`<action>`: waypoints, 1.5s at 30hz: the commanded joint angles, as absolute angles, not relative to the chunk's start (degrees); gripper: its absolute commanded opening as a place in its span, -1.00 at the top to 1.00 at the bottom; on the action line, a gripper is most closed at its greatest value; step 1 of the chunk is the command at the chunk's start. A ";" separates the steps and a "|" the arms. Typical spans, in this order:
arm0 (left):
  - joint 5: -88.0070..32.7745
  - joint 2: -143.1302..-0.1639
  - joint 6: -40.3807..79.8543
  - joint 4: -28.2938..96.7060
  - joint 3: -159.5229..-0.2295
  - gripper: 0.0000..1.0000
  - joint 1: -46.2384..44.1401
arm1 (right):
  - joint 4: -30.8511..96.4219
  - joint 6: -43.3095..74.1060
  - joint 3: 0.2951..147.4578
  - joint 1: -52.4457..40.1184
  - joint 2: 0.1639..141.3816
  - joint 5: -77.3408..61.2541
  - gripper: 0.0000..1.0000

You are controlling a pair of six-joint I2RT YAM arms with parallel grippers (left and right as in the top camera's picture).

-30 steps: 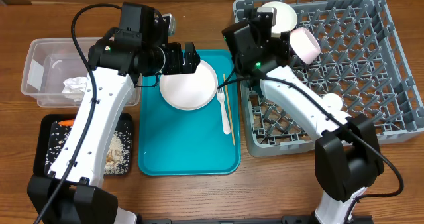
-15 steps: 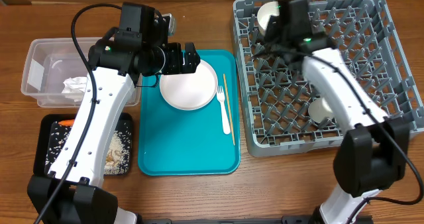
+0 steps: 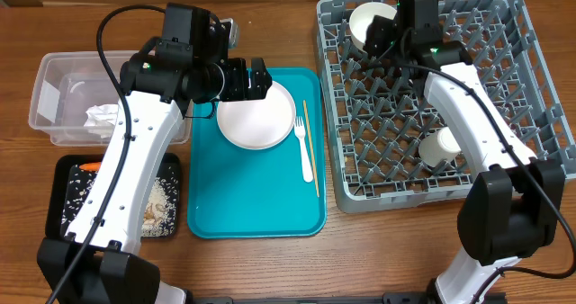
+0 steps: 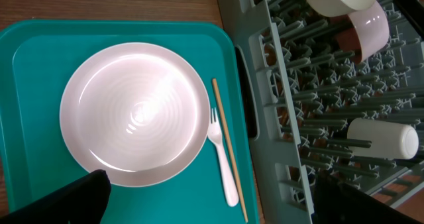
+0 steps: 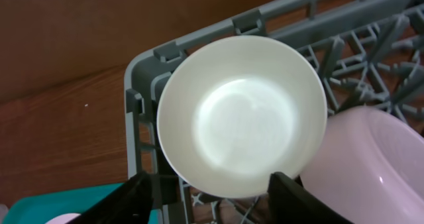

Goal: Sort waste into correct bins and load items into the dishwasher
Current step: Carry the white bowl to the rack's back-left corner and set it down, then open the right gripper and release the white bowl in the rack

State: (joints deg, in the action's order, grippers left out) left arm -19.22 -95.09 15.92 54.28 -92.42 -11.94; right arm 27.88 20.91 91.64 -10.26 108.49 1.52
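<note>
A white plate (image 3: 256,115) lies on the teal tray (image 3: 252,205), with a white fork (image 3: 303,151) and a thin wooden stick (image 3: 310,147) to its right. My left gripper (image 3: 259,79) hovers open and empty over the plate's far left edge; the left wrist view shows the plate (image 4: 136,114), fork (image 4: 222,164) and stick (image 4: 228,158). My right gripper (image 5: 212,191) is open and empty over the back left corner of the grey dish rack (image 3: 504,115). A white bowl (image 5: 242,114) and a pink bowl (image 5: 377,164) sit in that corner. A white cup (image 3: 441,147) lies in the rack.
A clear tub (image 3: 54,97) at the left holds a crumpled white napkin (image 3: 102,117). In front of it, a black tray (image 3: 63,174) holds a small carrot (image 3: 87,166) and rice scraps (image 3: 162,201). Bare wooden table surrounds everything.
My right gripper shifted the white bowl left in the rack, beside the pink bowl, and now stands open at the back left corner. The left arm has not moved.
</note>
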 commanded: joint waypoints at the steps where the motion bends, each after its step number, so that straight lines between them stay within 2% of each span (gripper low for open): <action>1: -18.85 -93.84 15.20 54.17 -93.97 -1.00 -11.64 | 25.80 21.74 92.95 -9.02 106.63 0.97 -0.25; 13: -18.85 -93.84 15.20 54.17 -93.97 -1.00 -11.64 | 22.50 19.40 92.97 -5.32 107.53 0.73 -0.27; 23: -18.85 -93.84 15.20 54.17 -93.97 -1.00 -11.64 | 18.76 19.09 92.97 -3.77 113.75 0.91 -0.28; 37: -18.85 -93.84 15.20 54.17 -93.97 -1.00 -11.64 | 17.32 19.11 92.97 -3.79 118.72 -0.16 -0.03; 42: -18.85 -93.84 15.20 54.19 -93.97 -1.00 -11.64 | 17.43 19.11 92.97 -3.77 118.74 -0.16 0.34; 45: -18.85 -93.84 15.20 54.19 -93.97 -1.00 -11.64 | 17.87 19.09 92.97 -3.77 118.74 -0.14 0.44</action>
State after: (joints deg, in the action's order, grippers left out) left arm -19.22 -95.09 15.92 54.28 -92.42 -11.94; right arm 17.82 19.40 91.72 -4.05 117.80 0.19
